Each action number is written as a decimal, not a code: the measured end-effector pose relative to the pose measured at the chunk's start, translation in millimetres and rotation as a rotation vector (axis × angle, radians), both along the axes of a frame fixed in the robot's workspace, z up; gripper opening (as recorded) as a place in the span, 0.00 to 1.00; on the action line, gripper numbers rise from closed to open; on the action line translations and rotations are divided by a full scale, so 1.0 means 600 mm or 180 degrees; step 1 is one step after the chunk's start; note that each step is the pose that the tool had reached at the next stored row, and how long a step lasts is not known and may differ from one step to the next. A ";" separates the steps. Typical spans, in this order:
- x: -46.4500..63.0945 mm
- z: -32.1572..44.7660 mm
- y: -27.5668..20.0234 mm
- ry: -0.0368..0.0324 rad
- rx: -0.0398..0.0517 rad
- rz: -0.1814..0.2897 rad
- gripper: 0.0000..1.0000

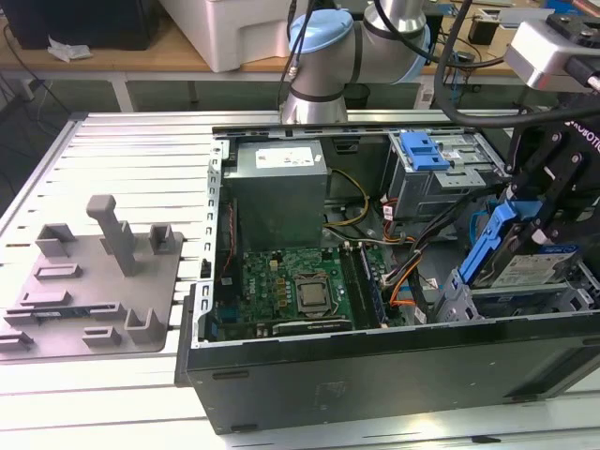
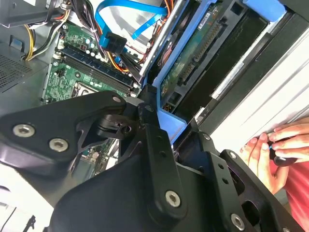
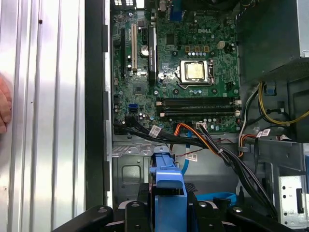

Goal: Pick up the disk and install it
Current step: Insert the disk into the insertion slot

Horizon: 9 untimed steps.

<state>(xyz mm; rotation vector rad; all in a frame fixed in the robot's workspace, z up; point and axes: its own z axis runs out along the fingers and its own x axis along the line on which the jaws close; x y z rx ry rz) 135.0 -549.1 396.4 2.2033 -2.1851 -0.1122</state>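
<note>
The tool (image 3: pixel 169 211) held the disk (image 3: pixel 167 180) by its blue frame, tilted, just above the grey bay (image 1: pixel 525 302) in the open computer case (image 1: pixel 375 370). It would do best to level the disk and line it up with the bay, clear of the cables (image 3: pixel 212 145). The disk's blue-and-white label (image 1: pixel 548 262) was too small to read.

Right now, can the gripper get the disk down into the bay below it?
Probably yes. The gripper holds the disk tilted right over the bay, and the cables lie to the exterior view's left of it, not across its opening.
</note>
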 end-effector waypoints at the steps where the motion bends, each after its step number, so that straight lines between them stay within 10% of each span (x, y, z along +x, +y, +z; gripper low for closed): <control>1: 0.000 0.000 0.0000 0.0000 0.0000 0.0000 0.37; 9: -0.001 0.000 0.0000 0.0000 0.0001 0.0001 0.50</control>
